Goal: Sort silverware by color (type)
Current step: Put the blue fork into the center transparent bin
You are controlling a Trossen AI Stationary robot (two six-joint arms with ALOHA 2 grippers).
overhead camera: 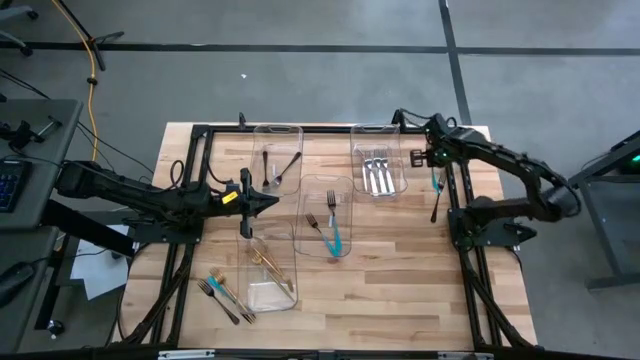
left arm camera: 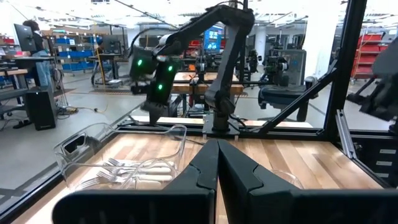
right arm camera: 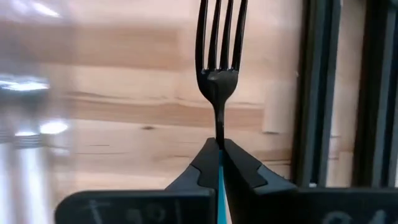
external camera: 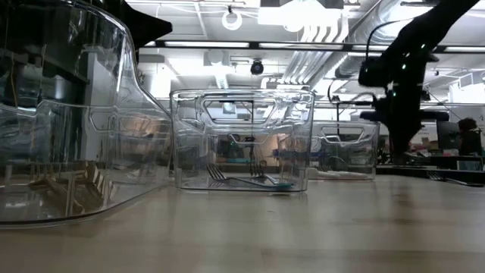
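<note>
Currently right claw (right arm camera: 219, 163) pinched on teal-handled fork (right arm camera: 219, 68) by its thin neck, at bench's (overhead camera: 400, 290) right edge beside silver-fork bin (overhead camera: 378, 172); grip narrow, fork may pivot or slip en route to teal bin (overhead camera: 328, 218); left claw (left arm camera: 217, 168) shut, empty.

1. The desk (overhead camera: 400, 270) is pale wood with darker grain streaks.
2. The right claw (right arm camera: 219, 163) is black; the fork (right arm camera: 219, 50) it pinches has dark tines and a teal handle.
3. The left claw (left arm camera: 217, 168) is black.
4. Silver forks (overhead camera: 377, 172) lie in a clear bin (overhead camera: 375, 130).
5. Black utensils (overhead camera: 280, 170) lie in another clear bin (overhead camera: 277, 129).
6. A teal-handled fork (overhead camera: 332, 232) lies in the middle bin (overhead camera: 327, 181).
7. Gold utensils (overhead camera: 268, 265) lie in the near bin (overhead camera: 270, 300).
8. The floor (overhead camera: 300, 80) is grey with black lines.
</note>
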